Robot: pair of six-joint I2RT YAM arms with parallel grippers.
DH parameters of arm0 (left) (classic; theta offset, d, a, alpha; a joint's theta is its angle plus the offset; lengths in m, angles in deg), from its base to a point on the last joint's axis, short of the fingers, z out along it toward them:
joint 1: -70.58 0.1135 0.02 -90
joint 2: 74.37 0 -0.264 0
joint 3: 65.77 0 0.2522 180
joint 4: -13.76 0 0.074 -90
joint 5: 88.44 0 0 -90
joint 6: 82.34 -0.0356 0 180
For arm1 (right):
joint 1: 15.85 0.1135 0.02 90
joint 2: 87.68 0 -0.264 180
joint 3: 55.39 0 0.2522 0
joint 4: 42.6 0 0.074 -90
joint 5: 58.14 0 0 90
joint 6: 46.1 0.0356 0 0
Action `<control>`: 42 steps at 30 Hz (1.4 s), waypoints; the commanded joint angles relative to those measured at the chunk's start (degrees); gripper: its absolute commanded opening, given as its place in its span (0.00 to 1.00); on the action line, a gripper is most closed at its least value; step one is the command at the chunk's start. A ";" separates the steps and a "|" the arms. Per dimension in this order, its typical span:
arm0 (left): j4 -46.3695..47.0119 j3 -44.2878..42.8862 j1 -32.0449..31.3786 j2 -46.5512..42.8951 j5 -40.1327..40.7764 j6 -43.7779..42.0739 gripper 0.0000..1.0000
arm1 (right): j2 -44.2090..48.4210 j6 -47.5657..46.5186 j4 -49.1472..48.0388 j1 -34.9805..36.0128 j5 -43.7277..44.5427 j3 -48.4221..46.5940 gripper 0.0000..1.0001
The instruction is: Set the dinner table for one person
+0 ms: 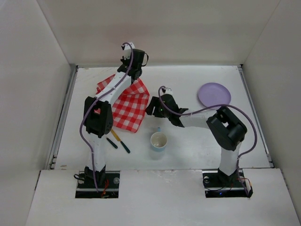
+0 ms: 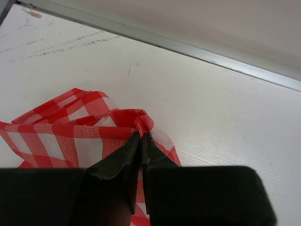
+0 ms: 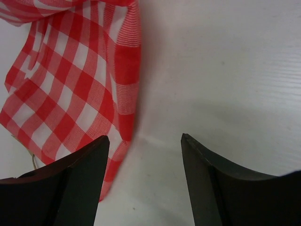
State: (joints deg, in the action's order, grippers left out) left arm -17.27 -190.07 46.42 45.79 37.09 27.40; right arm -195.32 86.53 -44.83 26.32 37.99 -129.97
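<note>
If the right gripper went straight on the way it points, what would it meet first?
Most likely the white tabletop, just beside the edge of the red-and-white checked cloth. The open right gripper has one finger lined up with that cloth edge, so it may brush it; depth is unclear.

A red-and-white checked cloth (image 1: pixel 130 107) is lying rumpled, its far corner bunching upward. A pale cup (image 1: pixel 158 141) is standing upright near its front right corner. Two slim utensils (image 1: pixel 121 141) are lying just beside its front edge. A lilac plate (image 1: pixel 214 94) is sitting well apart, off to the right.
</note>
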 commanded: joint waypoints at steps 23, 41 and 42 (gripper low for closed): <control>5.24 -6.35 5.05 4.30 -5.91 1.17 0.04 | -10.05 4.65 10.89 7.53 -3.58 -13.19 0.60; 5.50 -6.18 5.49 4.38 -6.00 1.35 0.04 | -11.46 10.36 8.09 6.39 -9.47 -10.20 0.40; 5.50 -6.09 5.57 4.30 -6.08 1.35 0.04 | -11.46 10.98 6.69 5.95 -9.30 -9.76 0.35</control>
State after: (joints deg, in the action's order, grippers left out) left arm -13.12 -193.68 51.60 53.17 31.56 28.54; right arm -205.50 94.94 -35.59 33.05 29.57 -141.24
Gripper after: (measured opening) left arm 0.039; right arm 0.370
